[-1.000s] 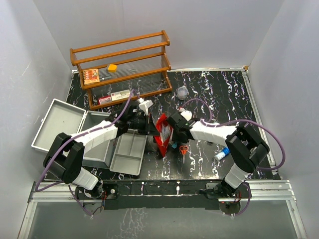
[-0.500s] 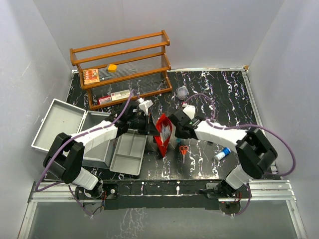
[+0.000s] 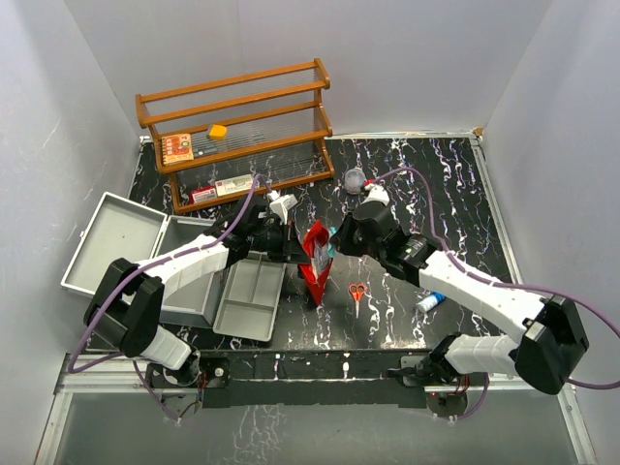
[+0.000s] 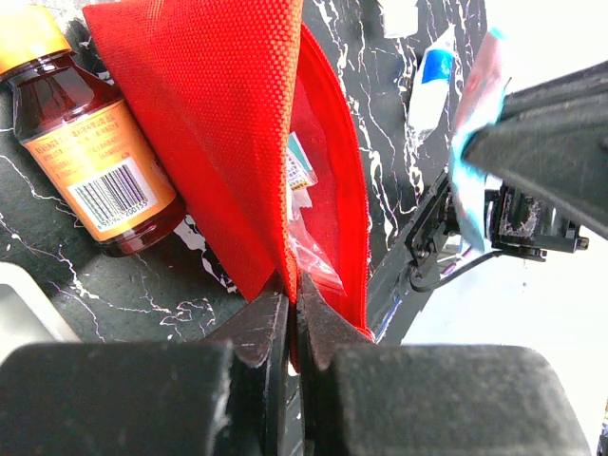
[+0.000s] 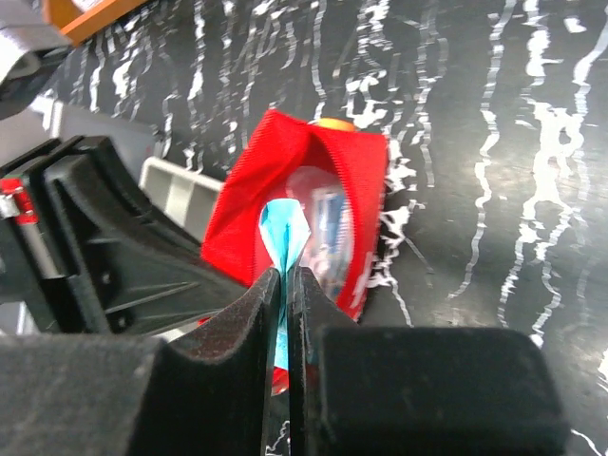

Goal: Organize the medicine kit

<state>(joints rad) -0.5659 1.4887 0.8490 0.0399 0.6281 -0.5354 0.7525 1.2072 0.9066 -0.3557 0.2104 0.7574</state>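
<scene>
The medicine kit (image 3: 114, 237) lies open at the left, its grey tray (image 3: 250, 300) beside it on the table. A red fabric pouch (image 3: 315, 263) stands upright with its mouth open. My left gripper (image 3: 295, 250) is shut on the pouch's edge; in the left wrist view the gripper (image 4: 293, 285) pinches the red fabric of the pouch (image 4: 228, 114). My right gripper (image 5: 286, 277) is shut on a thin light-blue packet (image 5: 283, 233), held just over the open pouch (image 5: 361, 190). That packet (image 3: 333, 249) shows by the pouch's mouth from above.
An amber bottle (image 4: 90, 157) lies behind the pouch. Red scissors (image 3: 356, 291) and a white tube with a blue cap (image 3: 432, 300) lie to its right, a small clear cup (image 3: 356, 179) further back. The wooden rack (image 3: 237, 126) stands at the rear left.
The right gripper closed on the light-blue packet on the table just right of the pouch, and the right arm rose and swung toward the back. The left gripper kept its hold on the pouch.
</scene>
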